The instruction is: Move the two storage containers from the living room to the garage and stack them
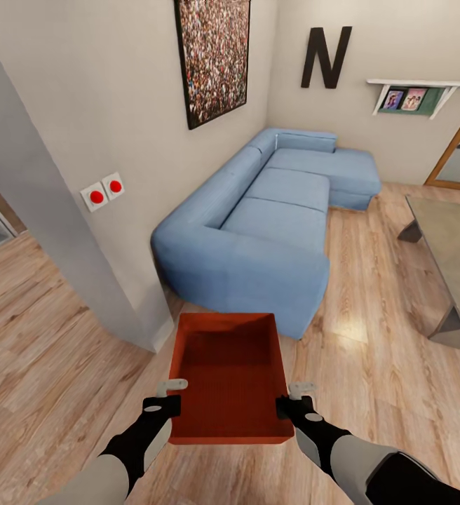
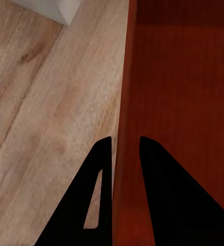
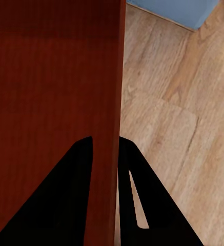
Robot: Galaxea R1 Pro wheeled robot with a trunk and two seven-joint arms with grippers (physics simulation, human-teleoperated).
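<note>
You hold one storage container (image 1: 230,379) at the lower centre of the head view, an orange-red rectangular bin with thin plain walls and an open top; your left pincer (image 1: 161,405) clamps its left wall, one finger inside and one outside, as the left wrist view confirms (image 2: 123,154); your right pincer (image 1: 286,407) clamps the right wall likewise (image 3: 105,148); beneath lies light wood-plank floor (image 1: 41,351); a blue sectional sofa (image 1: 272,210), soft and rounded, sits just beyond the bin; a flat grey surface (image 1: 447,238) shows at right.

Grey forearms, black wrists, pale fingertips (image 1: 172,385)
</note>
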